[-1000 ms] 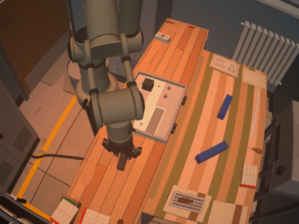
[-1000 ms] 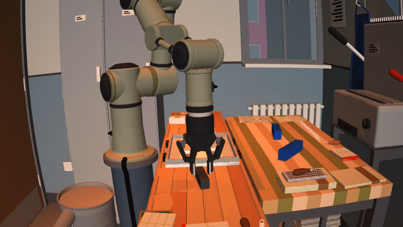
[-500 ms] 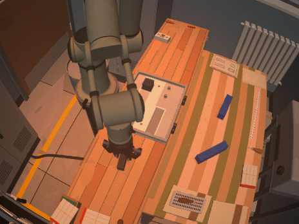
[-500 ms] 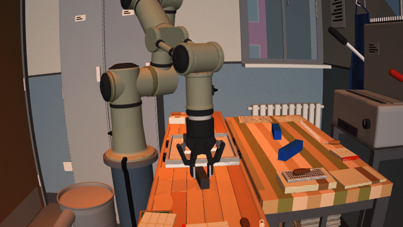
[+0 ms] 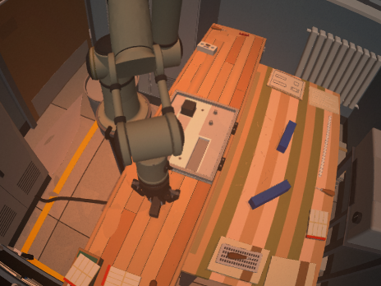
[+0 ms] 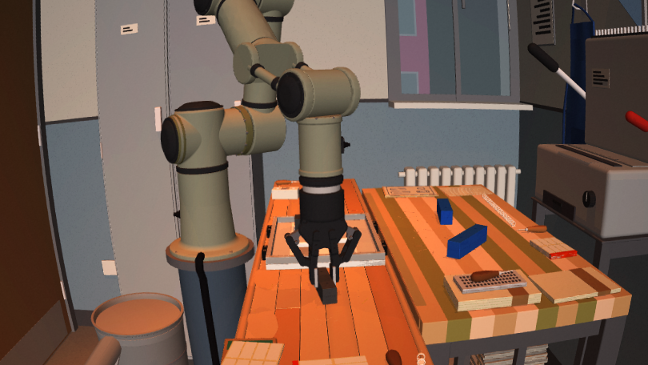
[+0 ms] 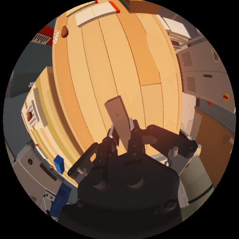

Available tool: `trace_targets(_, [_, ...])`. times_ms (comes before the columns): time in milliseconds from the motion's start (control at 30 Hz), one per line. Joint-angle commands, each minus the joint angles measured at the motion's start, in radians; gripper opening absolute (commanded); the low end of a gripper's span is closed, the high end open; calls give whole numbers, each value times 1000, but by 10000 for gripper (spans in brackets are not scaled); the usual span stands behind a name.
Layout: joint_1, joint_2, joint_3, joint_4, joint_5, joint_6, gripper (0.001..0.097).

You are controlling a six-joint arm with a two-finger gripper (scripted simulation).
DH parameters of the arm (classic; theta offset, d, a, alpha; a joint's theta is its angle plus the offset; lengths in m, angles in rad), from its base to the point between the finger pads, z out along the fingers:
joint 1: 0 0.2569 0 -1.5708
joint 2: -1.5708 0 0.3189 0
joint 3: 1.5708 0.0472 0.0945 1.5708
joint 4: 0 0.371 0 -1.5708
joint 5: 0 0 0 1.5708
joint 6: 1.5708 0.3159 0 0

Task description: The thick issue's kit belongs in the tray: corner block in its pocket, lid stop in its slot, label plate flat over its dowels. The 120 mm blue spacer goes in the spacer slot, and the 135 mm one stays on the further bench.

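My gripper (image 6: 324, 276) (image 5: 154, 208) (image 7: 121, 136) points straight down at the near bench and grips the lid stop (image 6: 327, 290) (image 7: 119, 118), a dark bar with a small hole that lies flat on the planks and points away from the tray. The tray (image 5: 202, 138) (image 6: 324, 247) sits just behind my wrist. In it, a dark corner block (image 5: 188, 108) sits in the far corner, two dowels (image 5: 212, 117) stand bare, and a long slot (image 5: 199, 155) lies open. Two blue spacers, one shorter (image 5: 286, 136) (image 6: 445, 211) and one longer (image 5: 269, 194) (image 6: 466, 241), lie on the further bench.
Behind the tray, a small white block (image 5: 207, 47) rests on the near bench. A radiator (image 5: 340, 68) lines the back wall. The further bench also carries a perforated board with a brown tool (image 5: 239, 258), a ruler strip and paper pads. More pads (image 5: 82, 269) lie at the near bench's front edge.
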Motion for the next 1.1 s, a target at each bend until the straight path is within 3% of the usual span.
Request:
trace_targets(0, [0,0,-1,0,0,0,260])
trace_targets(300, [0,0,0,0,-1,0,80])
trace_targets(500, [0,-13,-6,0,17,0,80])
trace_targets(867, [0,-96,-59,0,151,0,80])
trace_targets(1067, [0,-113,-74,0,186,0,80])
